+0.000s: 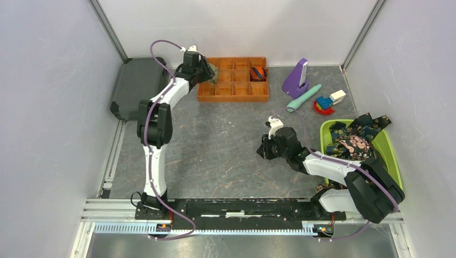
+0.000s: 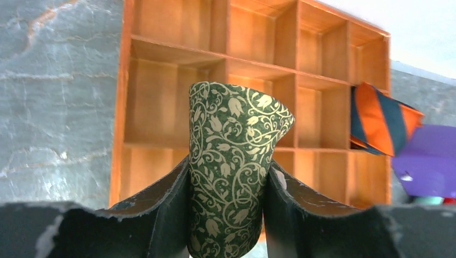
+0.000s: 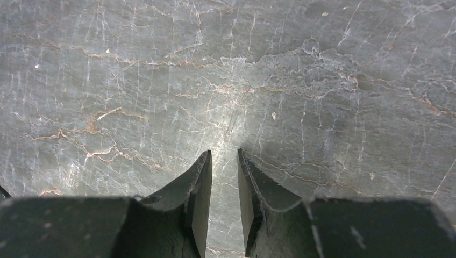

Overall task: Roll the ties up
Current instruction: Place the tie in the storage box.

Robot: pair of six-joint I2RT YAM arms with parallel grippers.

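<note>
Clamping the rolled green tie upright between its fingers, the left tool hangs over the wooden tray at 12 o'clock on the tabletop. A rolled orange-striped tie sits in a cell toward 2 o'clock. Stowing looks like the step in hand: next, lower into an empty cell, then release. The right tool, narrowly apart and empty, hovers over the tabletop. Unrolled ties fill the green bin at 3 o'clock.

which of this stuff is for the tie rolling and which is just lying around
For the job: rolled green patterned tie in the left gripper; rolled orange-navy striped tie; wooden compartment tray; loose ties in the green bin.
Lying about: purple stand; teal stick; toy blocks; dark grey case.
</note>
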